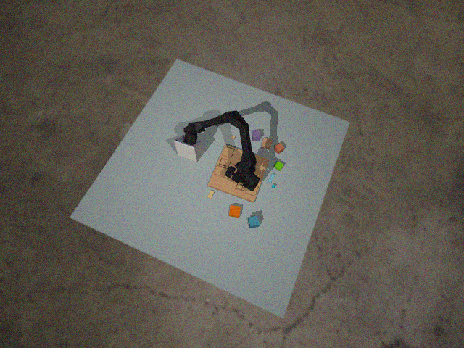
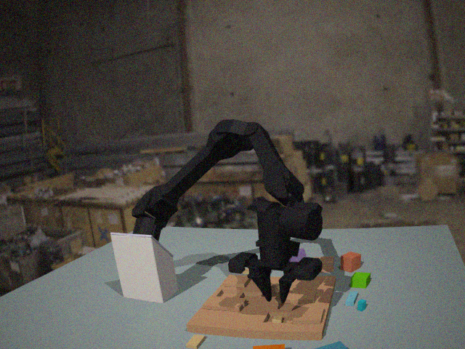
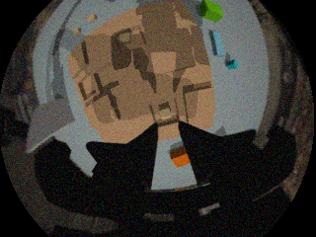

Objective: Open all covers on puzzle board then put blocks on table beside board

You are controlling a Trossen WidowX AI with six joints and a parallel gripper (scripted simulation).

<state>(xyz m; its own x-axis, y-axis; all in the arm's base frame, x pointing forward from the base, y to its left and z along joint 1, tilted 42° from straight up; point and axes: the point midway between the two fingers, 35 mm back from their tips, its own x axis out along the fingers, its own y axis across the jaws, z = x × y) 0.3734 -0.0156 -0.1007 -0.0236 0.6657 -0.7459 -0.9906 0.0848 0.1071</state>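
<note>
The wooden puzzle board [image 1: 217, 183] [image 2: 221, 324] [image 3: 110, 132] lies on the table. A small pale yellow block [image 2: 277, 320] [image 3: 165, 112] sits in an open well near its front edge. My gripper [image 2: 275, 303] [image 3: 168, 124] is partly open and empty, with its tips low over the board just behind that well. In the top view the arm hides the tips. A wooden cover [image 2: 308, 316] [image 3: 198, 103] lies right of the well. Other covers and wells on the left are shaded. A pale yellow block [image 1: 211, 194] [image 2: 195, 341], a light blue block [image 1: 271, 177] [image 2: 352, 298] [image 3: 217, 42] and a teal block [image 1: 273, 185] [image 2: 361, 305] [image 3: 231, 64] rest on the table.
An orange cube [image 1: 235, 210] [image 3: 181, 159] and a blue cube [image 1: 253, 221] stand in front of the board. A green block [image 1: 278, 165] [image 2: 360, 280] [image 3: 211, 11], a red-orange cube [image 1: 279, 148] [image 2: 350, 262] and a purple block [image 1: 257, 135] stand beyond it. A white wedge [image 1: 186, 150] [image 2: 139, 268] stands left.
</note>
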